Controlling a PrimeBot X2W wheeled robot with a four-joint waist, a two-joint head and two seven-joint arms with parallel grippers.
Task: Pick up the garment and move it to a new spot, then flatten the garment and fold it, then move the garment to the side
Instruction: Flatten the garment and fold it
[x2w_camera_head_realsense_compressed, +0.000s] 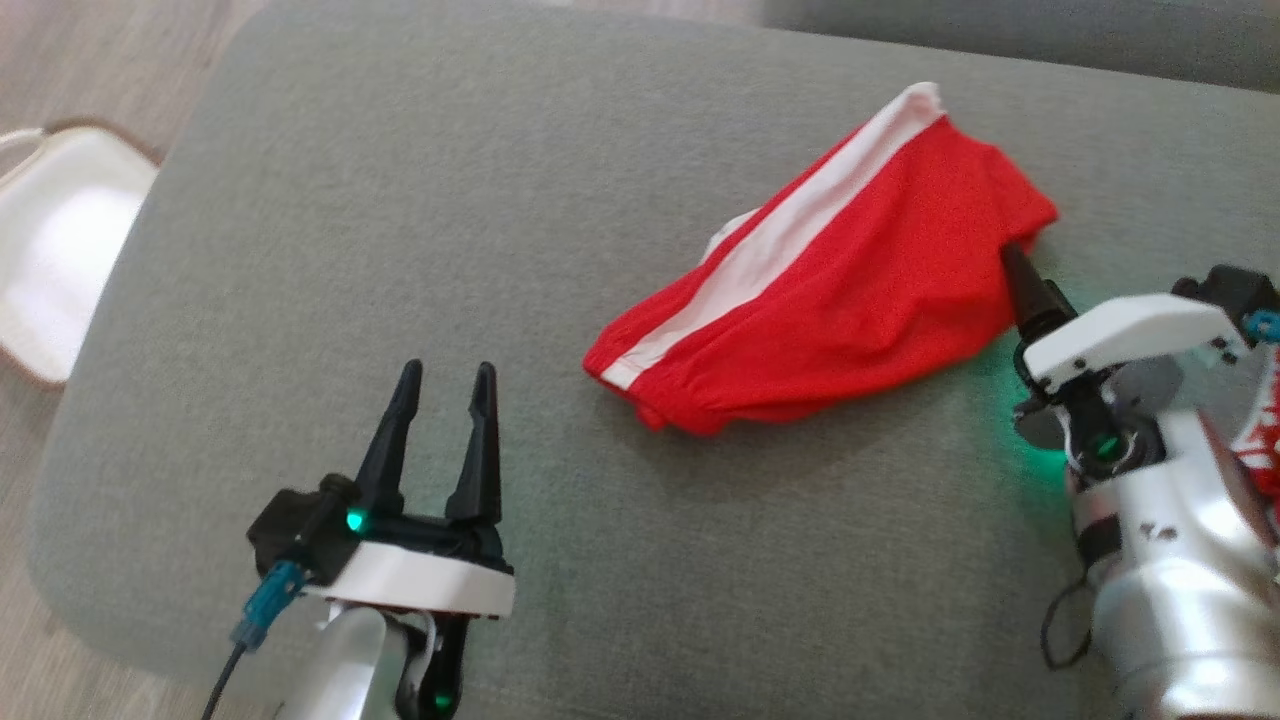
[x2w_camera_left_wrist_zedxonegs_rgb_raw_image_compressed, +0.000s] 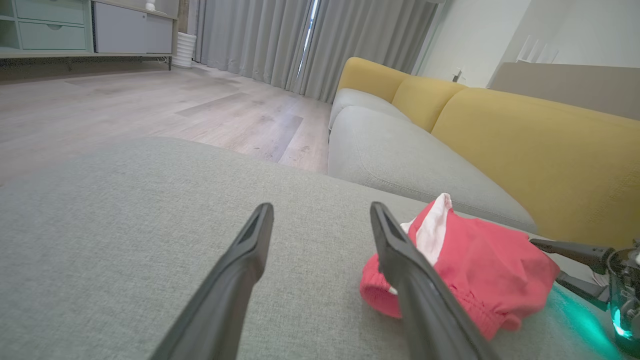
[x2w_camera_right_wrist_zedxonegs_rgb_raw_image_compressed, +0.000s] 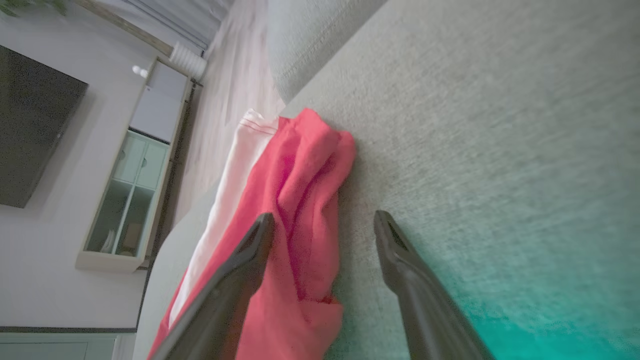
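The garment, red shorts with a white side stripe, lies bunched on the grey cushion, right of centre. My left gripper hovers open at the lower left, apart from the cloth, with nothing between its fingers. The left wrist view has the garment just right of that open gripper. My right gripper is turned on its side at the garment's right edge, one dark finger reaching the cloth. From the right wrist, that gripper is open, one finger over the garment and the other over bare cushion.
A white basket stands on the wood floor beyond the cushion's left edge. A sofa with a yellow back and grey seat lies beyond the cushion's far side. A pale green cabinet stands across the floor. My right gripper shows beside the garment.
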